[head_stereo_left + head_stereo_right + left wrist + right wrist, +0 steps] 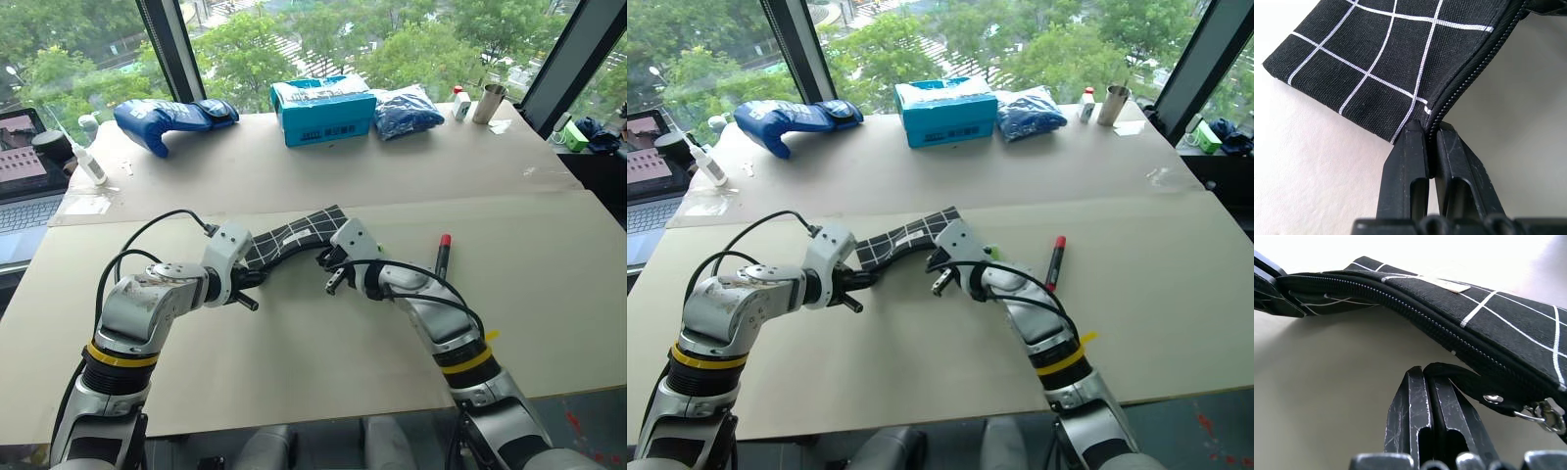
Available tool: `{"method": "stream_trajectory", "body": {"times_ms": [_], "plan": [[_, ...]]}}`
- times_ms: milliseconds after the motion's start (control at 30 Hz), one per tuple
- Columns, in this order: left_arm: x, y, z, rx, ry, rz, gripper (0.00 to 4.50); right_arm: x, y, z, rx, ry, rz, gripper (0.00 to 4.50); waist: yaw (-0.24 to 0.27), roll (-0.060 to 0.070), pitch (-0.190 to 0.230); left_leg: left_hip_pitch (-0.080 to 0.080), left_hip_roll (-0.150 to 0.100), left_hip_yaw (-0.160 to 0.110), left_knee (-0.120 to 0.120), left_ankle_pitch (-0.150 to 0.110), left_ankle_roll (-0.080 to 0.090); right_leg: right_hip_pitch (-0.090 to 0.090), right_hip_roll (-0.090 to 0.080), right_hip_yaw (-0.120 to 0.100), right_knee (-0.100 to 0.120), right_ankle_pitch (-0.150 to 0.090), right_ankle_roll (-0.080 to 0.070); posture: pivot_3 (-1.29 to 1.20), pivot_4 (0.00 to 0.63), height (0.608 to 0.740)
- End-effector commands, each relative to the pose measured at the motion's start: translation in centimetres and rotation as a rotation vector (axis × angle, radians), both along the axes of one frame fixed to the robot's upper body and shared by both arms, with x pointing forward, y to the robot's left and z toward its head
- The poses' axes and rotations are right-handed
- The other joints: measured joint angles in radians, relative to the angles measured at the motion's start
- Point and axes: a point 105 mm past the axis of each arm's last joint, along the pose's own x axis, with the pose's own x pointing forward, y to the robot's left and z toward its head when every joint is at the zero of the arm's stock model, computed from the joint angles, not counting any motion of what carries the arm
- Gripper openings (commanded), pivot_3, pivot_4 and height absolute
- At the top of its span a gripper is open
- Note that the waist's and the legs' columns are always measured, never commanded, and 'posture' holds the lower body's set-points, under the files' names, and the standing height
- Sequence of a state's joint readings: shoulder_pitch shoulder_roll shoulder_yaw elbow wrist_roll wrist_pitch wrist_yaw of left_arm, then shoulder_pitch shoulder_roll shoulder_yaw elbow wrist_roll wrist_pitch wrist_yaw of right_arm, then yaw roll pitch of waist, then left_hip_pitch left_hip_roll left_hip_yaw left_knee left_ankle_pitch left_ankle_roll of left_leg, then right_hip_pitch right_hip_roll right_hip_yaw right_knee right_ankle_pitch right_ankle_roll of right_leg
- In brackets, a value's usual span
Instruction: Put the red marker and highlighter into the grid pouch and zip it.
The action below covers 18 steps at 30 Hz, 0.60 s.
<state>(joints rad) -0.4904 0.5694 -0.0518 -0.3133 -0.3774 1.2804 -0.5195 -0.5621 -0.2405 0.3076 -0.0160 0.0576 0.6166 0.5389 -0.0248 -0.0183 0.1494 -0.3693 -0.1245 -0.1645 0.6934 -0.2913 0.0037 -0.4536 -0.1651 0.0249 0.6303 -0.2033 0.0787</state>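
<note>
The grid pouch (294, 235), black with thin white lines, is held up off the table between my two grippers. My left gripper (1426, 131) is shut on the pouch's corner at the end of its zipper. At the other end, my right gripper (1428, 373) is shut on the black zipper pull cord (1459, 377). The zipper (1400, 303) looks closed along the stretch that shows. To the right of my right arm, the red marker (443, 255) lies on the table. A sliver of light green (991, 253) shows behind my right wrist; whether it is the highlighter I cannot tell.
Along the far edge of the table are a blue glove-like bag (171, 119), a teal box (323, 110), a blue bag (407, 110), a small bottle (460, 103) and a metal cup (488, 102). A laptop (24, 171) and a white bottle (88, 162) are at far left.
</note>
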Motion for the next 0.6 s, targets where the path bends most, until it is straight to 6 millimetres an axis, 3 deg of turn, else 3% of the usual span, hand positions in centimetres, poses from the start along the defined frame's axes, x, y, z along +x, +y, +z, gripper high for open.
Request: {"method": "stream_trajectory", "body": {"times_ms": [33, 367, 500, 600], "plan": [[0.1, -0.2, 1.1, -0.012, -0.048, -0.021, 0.0, 0.0, 1.2, 1.9, 0.03, -0.062, 0.031, 0.05, 0.0, 0.0, 0.0, 0.0, 0.0, 0.0, 0.0, 0.0, 0.0, 0.0, 0.0, 0.0, 0.0, 0.0, 0.0, 0.0, 0.15, 0.74], [0.0, 0.1, 0.6, 0.007, -0.031, -0.034, 0.0, 1.0, -0.7, 4.3, 0.15, -0.025, 0.0, 0.05, -0.005, 0.0, 0.0, 0.0, 0.0, 0.0, 0.0, 0.0, 0.0, -0.001, 0.0, 0.001, 0.0, 0.0, 0.0, 0.0, 0.15, 0.74], [-0.1, 0.2, 0.3, 0.021, -0.021, -0.046, 0.0, -0.3, 1.9, 5.2, 0.222, 0.058, 0.079, 0.05, -0.012, 0.0, 0.0, 0.0, 0.001, 0.001, 0.0, 0.0, 0.0, -0.001, 0.001, 0.001, 0.001, 0.0, 0.0, 0.0, 0.15, 0.74], [0.1, 0.3, 0.2, 0.025, -0.021, -0.047, 0.0, -1.3, 3.4, 3.9, 0.152, 0.079, 0.127, 0.05, -0.018, 0.0, 0.0, 0.0, 0.001, 0.001, -0.001, 0.0, 0.0, -0.002, 0.002, 0.002, 0.002, 0.0, 0.0, 0.0, 0.15, 0.74]]}}
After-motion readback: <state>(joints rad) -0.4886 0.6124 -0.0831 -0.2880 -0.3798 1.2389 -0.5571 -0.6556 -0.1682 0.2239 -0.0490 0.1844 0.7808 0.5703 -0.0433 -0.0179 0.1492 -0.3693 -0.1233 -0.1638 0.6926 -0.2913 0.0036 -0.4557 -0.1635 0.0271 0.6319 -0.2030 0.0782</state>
